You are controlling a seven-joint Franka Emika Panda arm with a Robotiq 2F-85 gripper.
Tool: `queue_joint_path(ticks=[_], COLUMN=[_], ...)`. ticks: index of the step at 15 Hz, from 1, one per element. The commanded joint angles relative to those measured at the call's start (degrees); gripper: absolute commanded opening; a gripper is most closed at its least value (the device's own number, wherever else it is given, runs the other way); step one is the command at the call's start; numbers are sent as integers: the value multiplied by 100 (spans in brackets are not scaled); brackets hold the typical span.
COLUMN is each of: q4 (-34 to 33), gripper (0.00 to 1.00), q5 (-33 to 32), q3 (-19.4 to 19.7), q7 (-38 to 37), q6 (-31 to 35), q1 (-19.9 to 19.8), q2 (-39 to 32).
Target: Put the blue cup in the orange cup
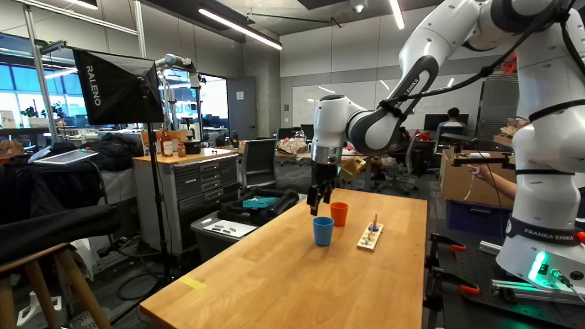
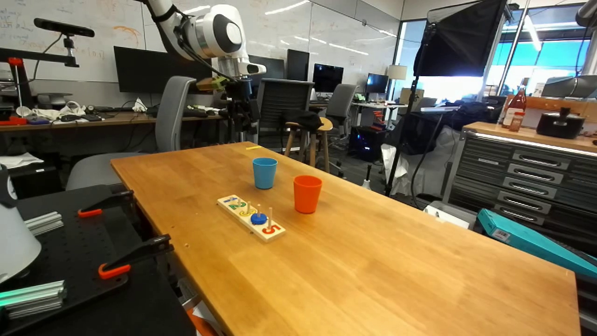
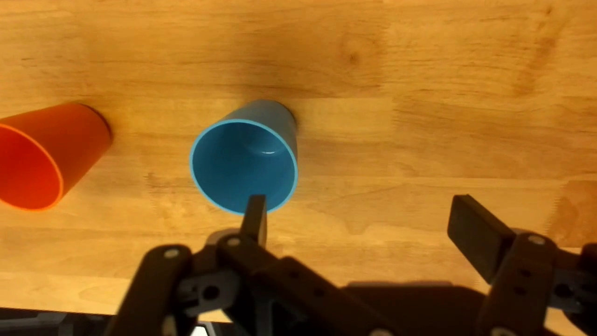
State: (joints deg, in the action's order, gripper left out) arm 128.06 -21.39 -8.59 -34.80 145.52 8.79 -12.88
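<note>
Gripper (image 3: 360, 210) spread, blue cup (image 3: 247, 156) nearby, lower down

The plain blue cup (image 2: 265, 175) is standing up on the table (image 2: 396, 270). The plain orange cup (image 2: 307, 196) is standing up nearby, apart.
</note>
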Motion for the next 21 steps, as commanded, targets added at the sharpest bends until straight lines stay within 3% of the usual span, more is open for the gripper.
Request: queue_joint_path(ticks=[1, 9, 21], q4=[-413, -554, -495], gripper=[100, 100, 100], q5=[-183, -293, -183], q3=[433, 955, 1122], q7=[-282, -355, -420], q6=[-36, -3, 349], q1=[344, 533, 786], q2=[-363, -717, -1297])
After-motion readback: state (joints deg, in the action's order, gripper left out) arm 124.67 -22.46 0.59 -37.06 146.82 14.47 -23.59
